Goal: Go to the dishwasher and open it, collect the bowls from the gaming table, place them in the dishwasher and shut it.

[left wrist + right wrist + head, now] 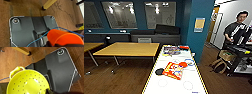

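From the head view, the gaming table stretches ahead, its white top littered with a red-and-yellow box, a dark disc, a colourful flat pack and a red item at the far end. Wooden tables stand to the left, and a person waits by a cart on the right. At the left wrist, an orange bowl sits by the gripper above the dark base and brown wood floor; grip cannot be told. At the right wrist, a yellow-green colander bowl likewise looms large, fingers unreadable.
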Robot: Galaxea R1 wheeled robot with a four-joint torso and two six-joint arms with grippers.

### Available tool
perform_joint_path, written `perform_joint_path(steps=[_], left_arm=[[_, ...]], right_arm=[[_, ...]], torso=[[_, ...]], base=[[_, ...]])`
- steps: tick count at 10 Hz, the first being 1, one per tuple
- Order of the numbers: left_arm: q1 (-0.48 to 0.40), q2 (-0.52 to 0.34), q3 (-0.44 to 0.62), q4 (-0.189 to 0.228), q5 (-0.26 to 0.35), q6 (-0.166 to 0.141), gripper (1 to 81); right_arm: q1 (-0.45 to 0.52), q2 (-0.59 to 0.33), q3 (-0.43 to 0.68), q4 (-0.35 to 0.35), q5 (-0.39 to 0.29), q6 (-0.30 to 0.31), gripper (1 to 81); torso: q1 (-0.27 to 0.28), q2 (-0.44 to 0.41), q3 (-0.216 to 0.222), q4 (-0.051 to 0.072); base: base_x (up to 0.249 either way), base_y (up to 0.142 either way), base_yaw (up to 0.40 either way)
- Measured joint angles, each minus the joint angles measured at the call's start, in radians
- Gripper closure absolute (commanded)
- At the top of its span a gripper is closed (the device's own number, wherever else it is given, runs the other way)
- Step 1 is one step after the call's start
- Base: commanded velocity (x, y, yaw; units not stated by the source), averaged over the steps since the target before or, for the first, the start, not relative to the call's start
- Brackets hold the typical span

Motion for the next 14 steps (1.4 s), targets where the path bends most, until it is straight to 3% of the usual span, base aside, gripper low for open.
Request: perform_joint_path(steps=[5,9,14], left_arm=[[0.002,0.065,-0.104,0.002,0.000,0.000,81.1],[0.012,0.066,-0.106,0.003,0.001,0.000,81.1],[0.013,0.066,-0.106,0.003,0.002,0.000,81.1]], right_arm=[[0.002,0.032,-0.031,-0.004,-0.017,-0.001,81.1],[0.000,0.031,-0.033,-0.004,-0.020,-0.001,81.1],[-0.001,0.032,-0.033,-0.005,-0.020,-0.003,81.1]], torso=[[0.000,0.000,0.030,0.000],[0.000,-0.001,0.073,0.000],[-0.001,-0.001,0.076,0.000]], base=[[-0.106,0.000,0.000],[-0.106,0.000,0.000],[-0.107,0.000,0.000]])
